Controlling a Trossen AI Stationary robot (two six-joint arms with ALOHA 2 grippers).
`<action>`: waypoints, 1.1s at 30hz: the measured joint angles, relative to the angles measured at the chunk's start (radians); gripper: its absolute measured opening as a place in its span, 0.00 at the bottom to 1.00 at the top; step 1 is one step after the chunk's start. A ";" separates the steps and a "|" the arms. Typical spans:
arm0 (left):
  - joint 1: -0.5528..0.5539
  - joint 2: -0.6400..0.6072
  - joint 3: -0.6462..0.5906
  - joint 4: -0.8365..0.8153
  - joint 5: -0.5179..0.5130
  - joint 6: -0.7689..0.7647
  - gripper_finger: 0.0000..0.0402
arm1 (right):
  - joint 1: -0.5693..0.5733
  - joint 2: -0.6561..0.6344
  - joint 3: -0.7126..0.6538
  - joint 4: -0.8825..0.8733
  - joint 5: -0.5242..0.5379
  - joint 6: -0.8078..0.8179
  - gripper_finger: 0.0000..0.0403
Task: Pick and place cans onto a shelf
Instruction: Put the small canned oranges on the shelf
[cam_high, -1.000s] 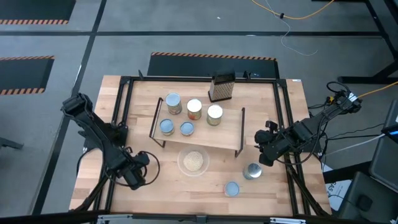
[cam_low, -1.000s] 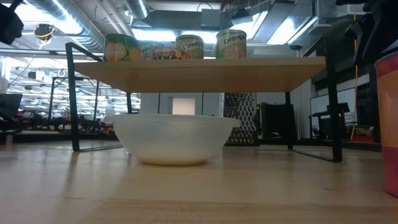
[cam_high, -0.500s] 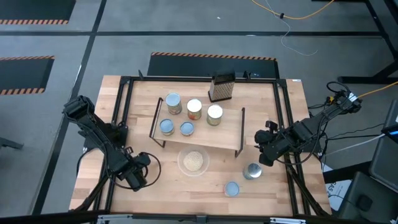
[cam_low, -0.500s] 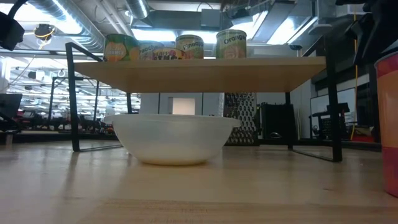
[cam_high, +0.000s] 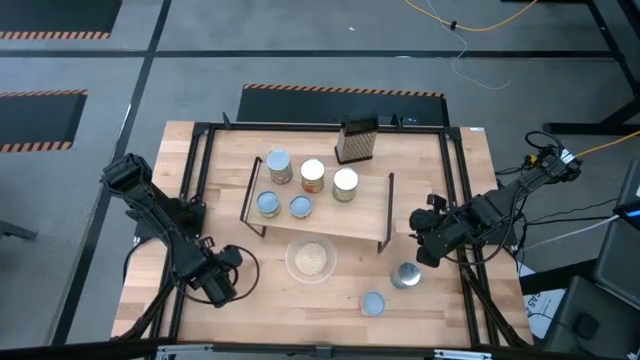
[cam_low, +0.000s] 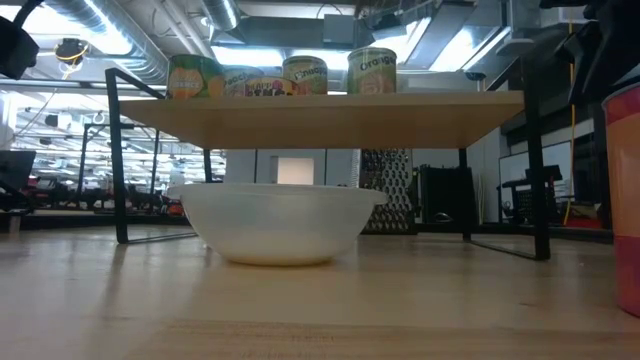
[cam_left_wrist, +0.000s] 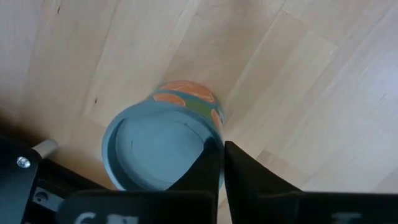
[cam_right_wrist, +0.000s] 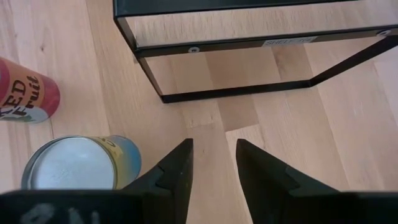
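Observation:
Several cans (cam_high: 313, 175) stand on the light-wood shelf (cam_high: 365, 215); five of them also show in the low view (cam_low: 305, 75). Two more cans stand on the table: a silver-topped one (cam_high: 405, 275) and a blue-topped, red-labelled one (cam_high: 372, 304). My left gripper (cam_high: 215, 285) is shut, directly over a blue-topped can with a green and orange label (cam_left_wrist: 158, 146). It hides this can from the high view. My right gripper (cam_right_wrist: 213, 162) is open and empty over bare table, between the shelf's right leg (cam_right_wrist: 236, 93) and the silver-topped can (cam_right_wrist: 81, 165). My left gripper points down, and its shut fingertips (cam_left_wrist: 211, 155) lie over the rim (cam_left_wrist: 217, 127) of the can's top. I cannot tell whether they touch it. The can stands upright on the table.
A white bowl (cam_high: 311, 260) stands in front of the shelf. A dark box grater (cam_high: 356, 140) stands behind it. Black rails (cam_high: 195, 200) run along the table's sides, one close to my left gripper. The red can (cam_low: 625, 190) shows at the low view's right edge.
My left arm has shifted slightly toward the table's near edge. The cans, the shelf and my right gripper have stayed put.

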 joint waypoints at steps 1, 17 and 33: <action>0.000 0.001 0.006 -0.001 0.005 0.006 0.01 | 0.000 0.000 0.000 0.000 0.000 0.000 0.31; 0.000 0.004 0.247 0.017 0.122 0.222 0.00 | 0.000 0.000 0.000 0.000 0.000 0.000 0.31; 0.056 0.146 0.561 0.038 0.118 0.435 0.00 | 0.000 0.000 0.000 0.000 0.000 0.000 0.31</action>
